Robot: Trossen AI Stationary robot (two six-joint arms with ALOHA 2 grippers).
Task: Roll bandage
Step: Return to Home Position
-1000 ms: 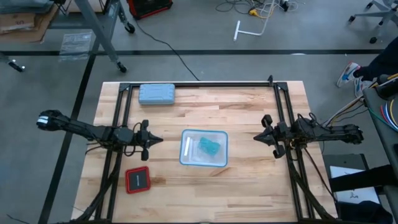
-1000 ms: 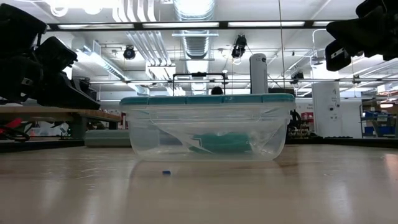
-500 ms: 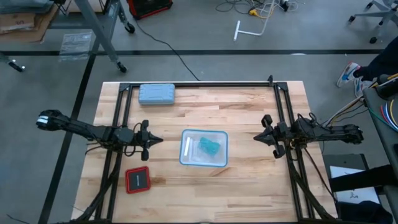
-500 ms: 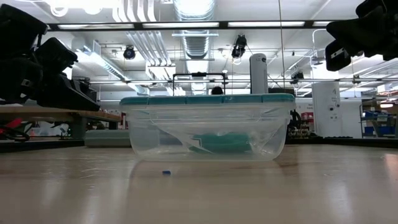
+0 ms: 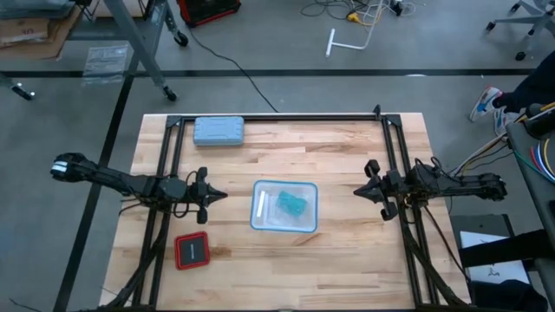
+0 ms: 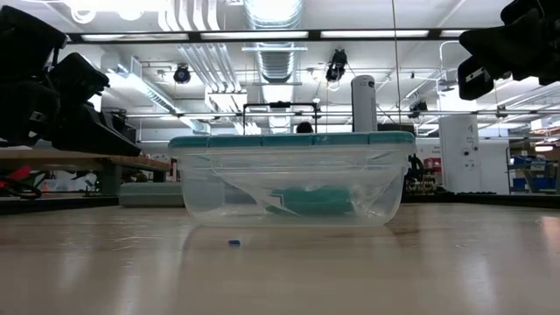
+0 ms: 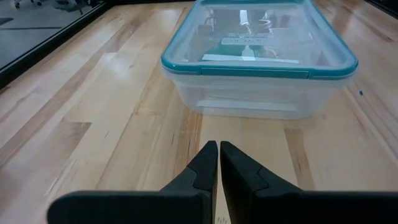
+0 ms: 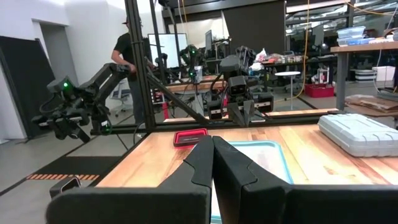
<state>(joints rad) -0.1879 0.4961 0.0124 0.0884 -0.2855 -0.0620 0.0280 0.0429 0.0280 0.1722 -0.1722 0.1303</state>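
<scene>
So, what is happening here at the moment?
Nothing is being handled right now. The teal bandage lies inside the clear container, with the lid on, in the middle of the table. The left claw hangs shut and empty on one side of it, and the right claw hangs shut and empty on the other. Both are apart from it. The job looks finished.

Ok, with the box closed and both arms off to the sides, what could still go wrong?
The left tool, shut, points straight at the container; a stray swing could shove it. The right tool waits on the other side. The lid can't be confirmed sealed all round; if loose, it may pop when lifted.
</scene>
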